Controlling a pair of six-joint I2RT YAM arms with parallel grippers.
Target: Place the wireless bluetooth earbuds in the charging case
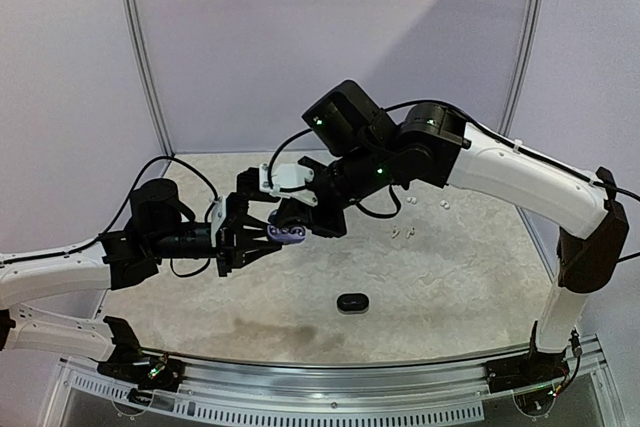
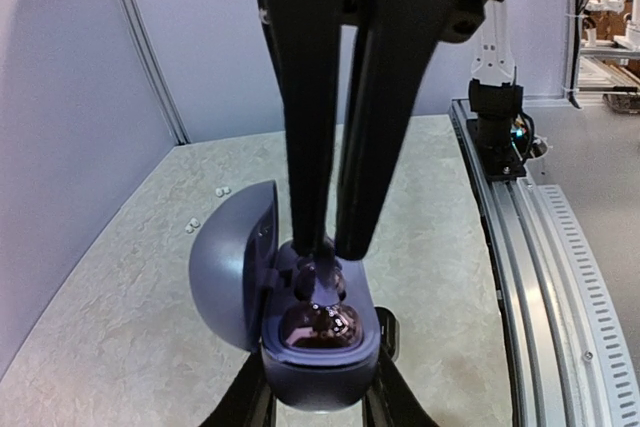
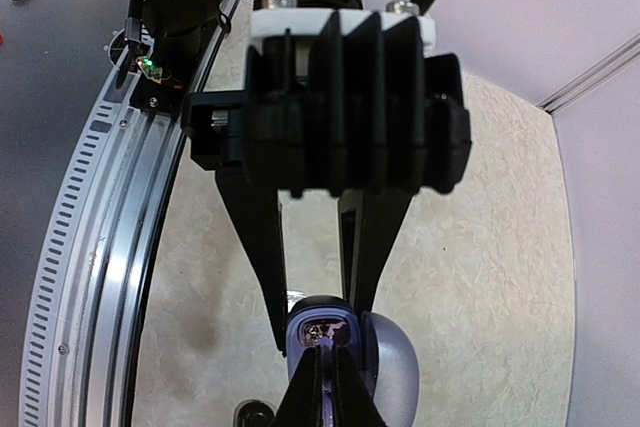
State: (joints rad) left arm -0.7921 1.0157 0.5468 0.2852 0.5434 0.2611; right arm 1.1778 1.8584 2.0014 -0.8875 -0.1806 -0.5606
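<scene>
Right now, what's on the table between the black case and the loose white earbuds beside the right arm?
Nothing. In the top view, the tabletop between the black case and the white earbuds is bare.

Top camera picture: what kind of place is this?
Probably a robot lab test booth. The left arm and the right arm are bolted to a metal rail at the edge of a speckled table, with plain lilac panels walled around it.
</scene>
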